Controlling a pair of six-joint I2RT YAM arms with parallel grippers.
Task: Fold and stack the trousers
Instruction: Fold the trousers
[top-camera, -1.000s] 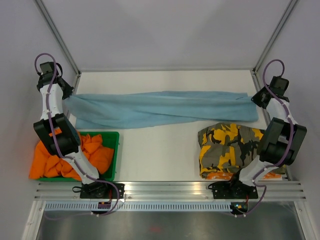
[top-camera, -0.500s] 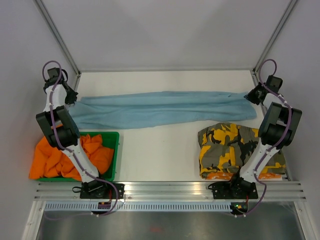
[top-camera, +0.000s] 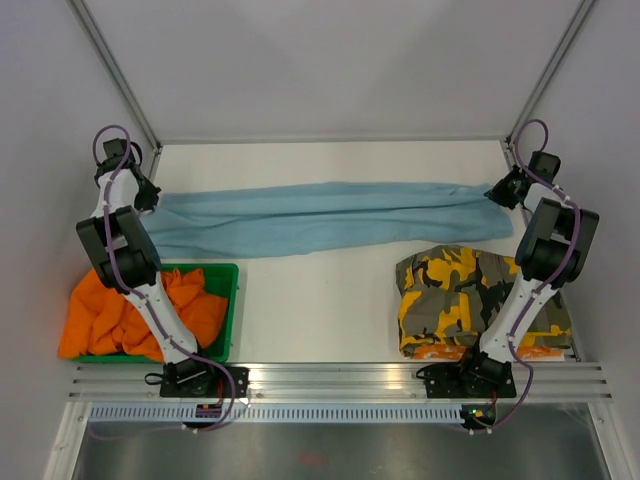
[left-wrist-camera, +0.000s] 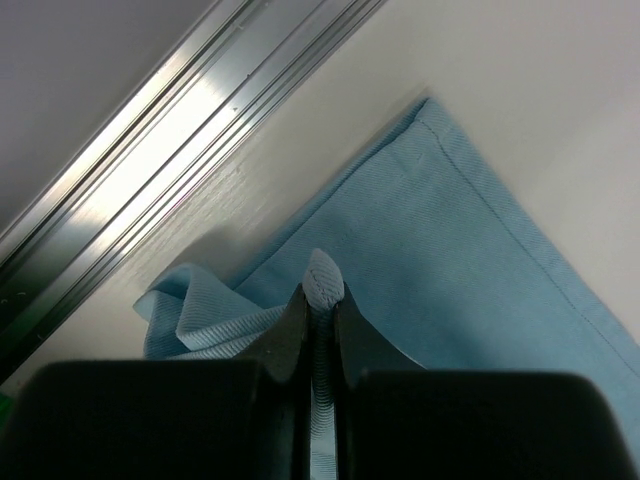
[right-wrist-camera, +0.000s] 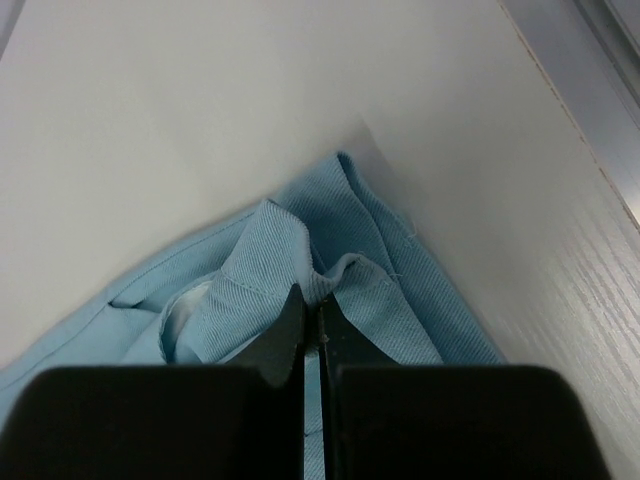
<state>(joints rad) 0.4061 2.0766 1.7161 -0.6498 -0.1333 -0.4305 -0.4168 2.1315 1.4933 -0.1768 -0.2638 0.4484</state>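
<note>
Though wrinkly, blue trousers (top-camera: 320, 218) across white table (top-camera: 320, 310)

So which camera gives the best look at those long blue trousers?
The top view: only it shows the blue trousers whole, stretched out full length. The left wrist view shows just one corner pinched in the left fingers; the right wrist view, a bunched end pinched in the right fingers.

Both arms have lowered the grippers closer to the bench. The left jaws and right jaws have edged inward, so the blue trousers (top-camera: 320, 218) span less of the bench (top-camera: 320, 300) and lie flatter.
</note>
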